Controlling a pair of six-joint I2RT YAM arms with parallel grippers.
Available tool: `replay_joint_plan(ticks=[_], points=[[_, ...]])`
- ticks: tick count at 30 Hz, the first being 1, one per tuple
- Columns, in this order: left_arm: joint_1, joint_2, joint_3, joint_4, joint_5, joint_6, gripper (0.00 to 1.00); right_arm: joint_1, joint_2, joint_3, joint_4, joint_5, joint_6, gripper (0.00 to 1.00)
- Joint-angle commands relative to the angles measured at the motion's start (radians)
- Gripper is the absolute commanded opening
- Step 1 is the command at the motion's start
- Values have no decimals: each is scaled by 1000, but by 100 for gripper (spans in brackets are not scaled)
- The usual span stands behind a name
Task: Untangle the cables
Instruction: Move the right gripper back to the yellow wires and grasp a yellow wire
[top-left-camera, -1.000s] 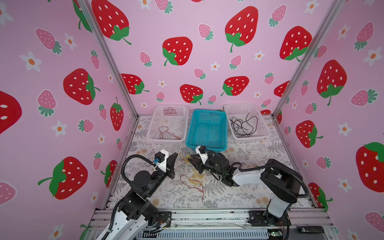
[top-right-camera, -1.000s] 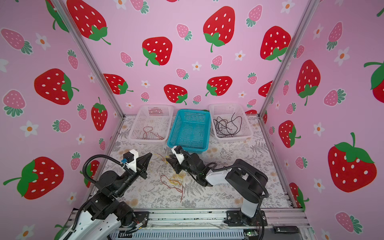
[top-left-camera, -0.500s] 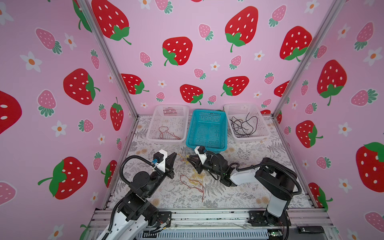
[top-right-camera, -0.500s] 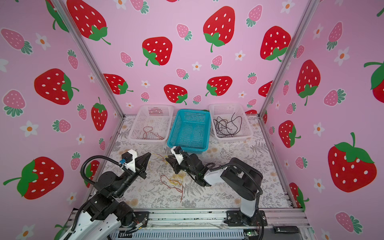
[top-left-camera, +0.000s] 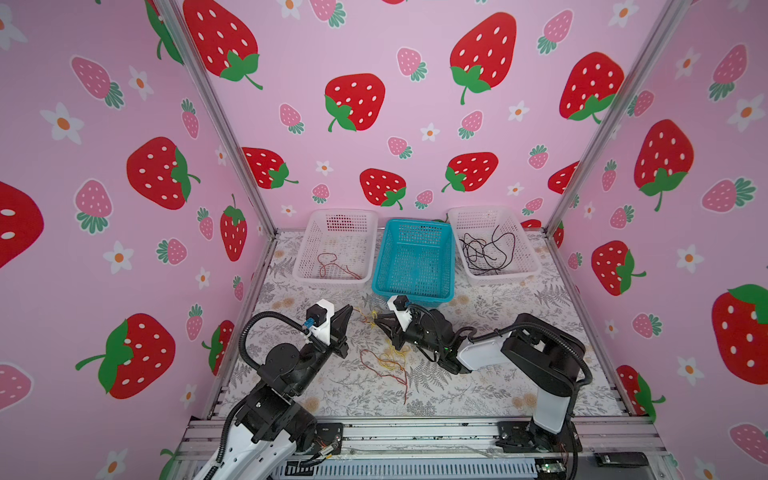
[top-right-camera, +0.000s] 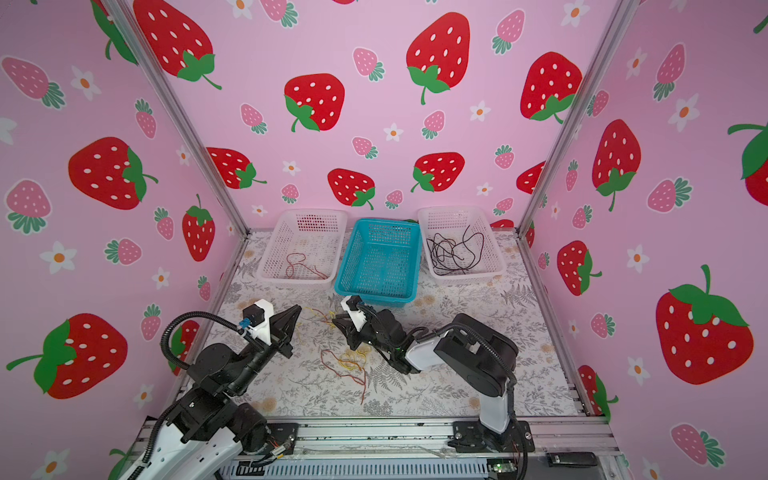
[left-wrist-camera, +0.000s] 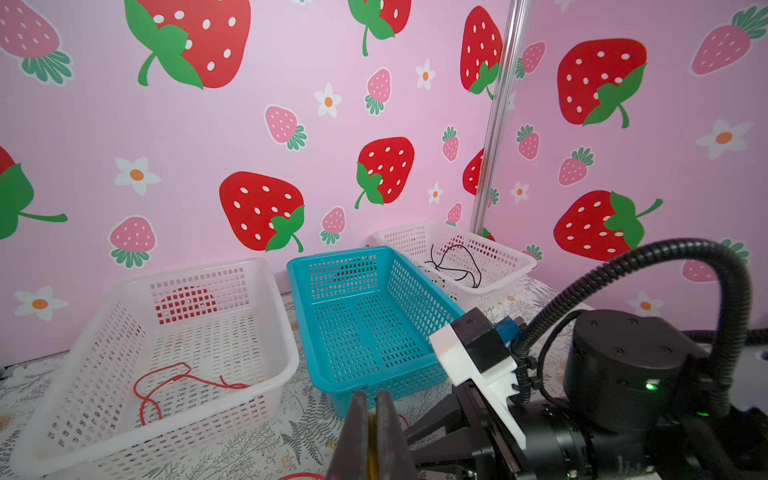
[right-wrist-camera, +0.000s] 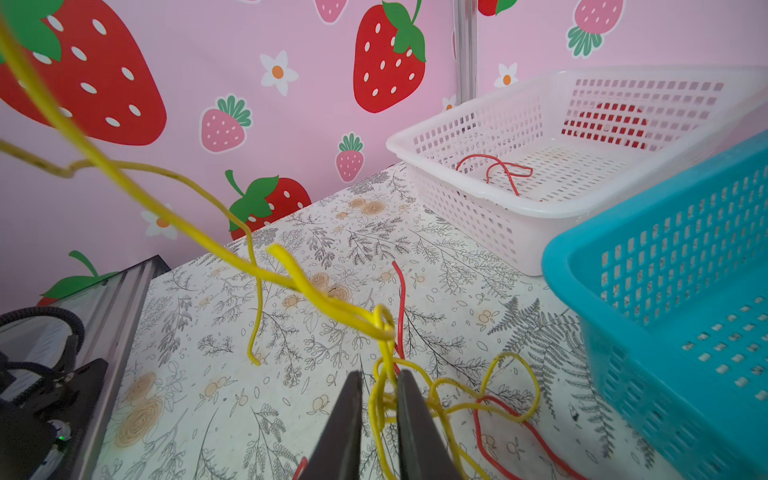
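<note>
Scanning both top views, what crowds the arms, Ben?

Three baskets line the far edge of the table, Ana: a white basket holding a red cable, a blue basket just behind the right gripper, and a second white basket holding black cables. The tangle of red and yellow lies on open table between the arms, nearer the front rail. The left gripper points toward the baskets, tips well above the right one's.

And the right wrist view?

The right gripper has its jaws narrowly apart with the yellow cable between them; whether they pinch cannot be told. The blue basket's wall is near, and open table runs toward the white basket.

The left wrist view?

The left gripper is pressed together on the yellow cable. The right arm stands just beside it, with the baskets beyond.
</note>
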Motion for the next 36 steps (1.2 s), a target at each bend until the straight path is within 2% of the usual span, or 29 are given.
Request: replay_joint_plan(ticks=[1, 7, 11, 15, 21, 25, 32, 36], points=[[1, -15, -6, 41, -20, 6, 0, 4, 3, 10, 36, 11, -3, 12], [3, -14, -7, 40, -22, 9, 0, 4, -19, -8, 47, 21, -6, 1], [2, -17, -8, 41, -28, 10, 0, 4, -31, -24, 51, 18, -12, 0], [2, -20, -8, 42, -28, 6, 0, 4, -8, -4, 31, 4, -7, 14], [2, -20, -8, 41, -21, 6, 0, 4, 21, 32, 20, 16, -11, 27], [2, -19, -8, 41, -17, 4, 0, 4, 40, 65, 1, 25, -18, 29], [1, -25, -11, 39, -22, 6, 0, 2, 67, 86, -5, 22, -25, 6], [2, -26, -11, 41, -37, 15, 0, 2, 43, 51, 11, 20, -13, 0]])
